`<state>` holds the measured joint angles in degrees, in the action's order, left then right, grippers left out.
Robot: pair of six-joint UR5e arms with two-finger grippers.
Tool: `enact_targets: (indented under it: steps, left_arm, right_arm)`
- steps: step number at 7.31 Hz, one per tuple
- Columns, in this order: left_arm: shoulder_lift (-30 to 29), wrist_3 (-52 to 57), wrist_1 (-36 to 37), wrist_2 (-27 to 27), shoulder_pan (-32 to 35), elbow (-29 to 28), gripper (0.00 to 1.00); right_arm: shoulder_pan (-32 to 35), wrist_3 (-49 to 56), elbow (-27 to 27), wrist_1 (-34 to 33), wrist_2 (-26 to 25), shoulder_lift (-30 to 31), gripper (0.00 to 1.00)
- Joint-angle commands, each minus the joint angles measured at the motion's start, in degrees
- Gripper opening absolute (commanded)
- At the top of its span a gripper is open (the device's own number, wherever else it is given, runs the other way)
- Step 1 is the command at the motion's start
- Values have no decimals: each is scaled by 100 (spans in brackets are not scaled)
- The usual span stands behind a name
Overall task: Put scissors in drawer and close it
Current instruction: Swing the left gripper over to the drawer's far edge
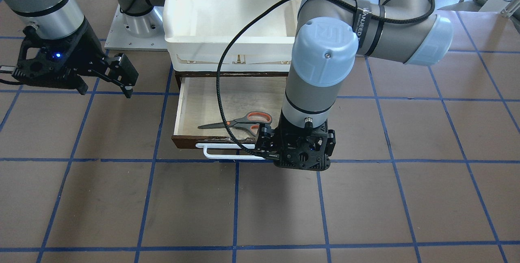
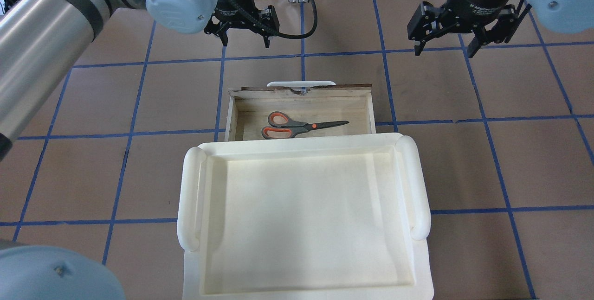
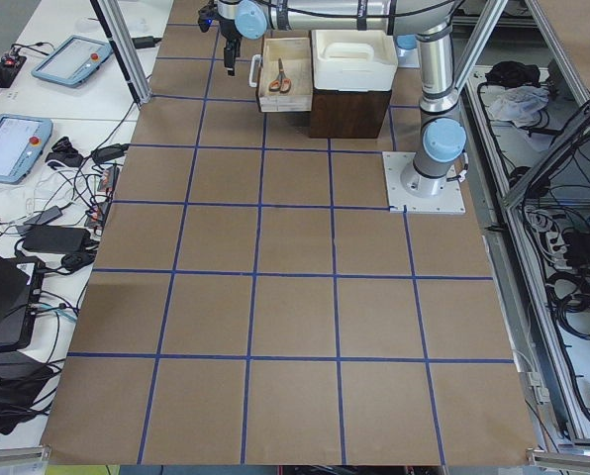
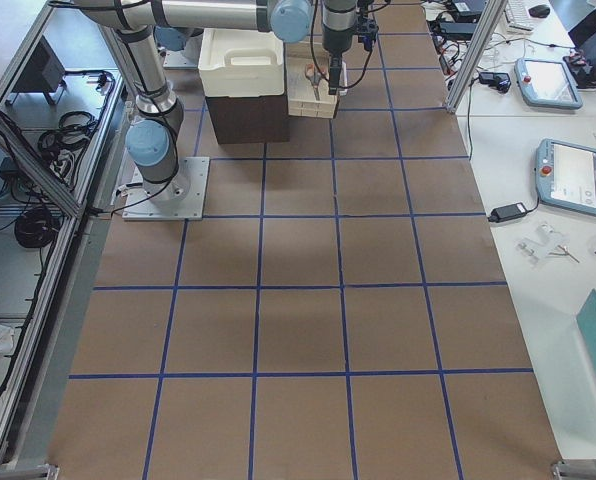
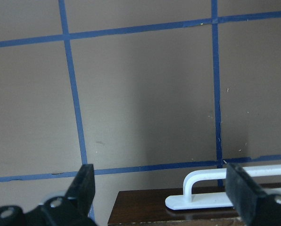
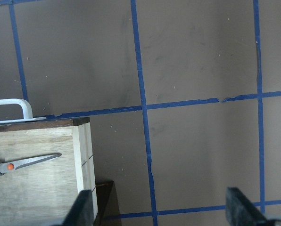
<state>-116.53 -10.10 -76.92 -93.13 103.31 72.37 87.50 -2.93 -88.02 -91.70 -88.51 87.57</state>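
The scissors (image 2: pixel 297 126) lie flat inside the open drawer (image 2: pixel 230 114), blades pointing to the robot's right, grey handles with orange-red lining; they also show in the front view as scissors (image 1: pixel 239 124) and at the right wrist view's left edge as scissors (image 6: pixel 27 161). The drawer's white bar handle (image 1: pixel 219 153) sticks out from its dark front. My left gripper (image 2: pixel 246 40) hangs open just in front of that handle; in the left wrist view the handle (image 5: pixel 225 186) end lies between the spread fingers (image 5: pixel 84 183). My right gripper (image 2: pixel 444 49) is open and holds nothing, over the table to the drawer's right.
A large white plastic tray (image 2: pixel 301 148) sits on top of the dark cabinet behind the drawer. Brown paper with a blue tape grid covers the table (image 2: pixel 464 175). The left arm's black cable (image 1: pixel 221 88) loops over the drawer. Tablets and cables lie on side benches.
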Motion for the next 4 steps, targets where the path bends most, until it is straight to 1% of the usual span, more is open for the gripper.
enact_targets:
  steps: [1, 2, 4]
  left_arm:
    - [-107, -308, 11, 23, 40, -65, 100]
    - [-168, -309, 19, 101, 49, -65, 100]
    - [-203, -291, -121, -38, 163, 14, 100]
  right_arm:
    - [39, -32, -22, 73, -7, 76, 100]
    - [39, 2, -22, 91, 9, 128, 100]
    - [39, 38, -22, 99, -8, 146, 100]
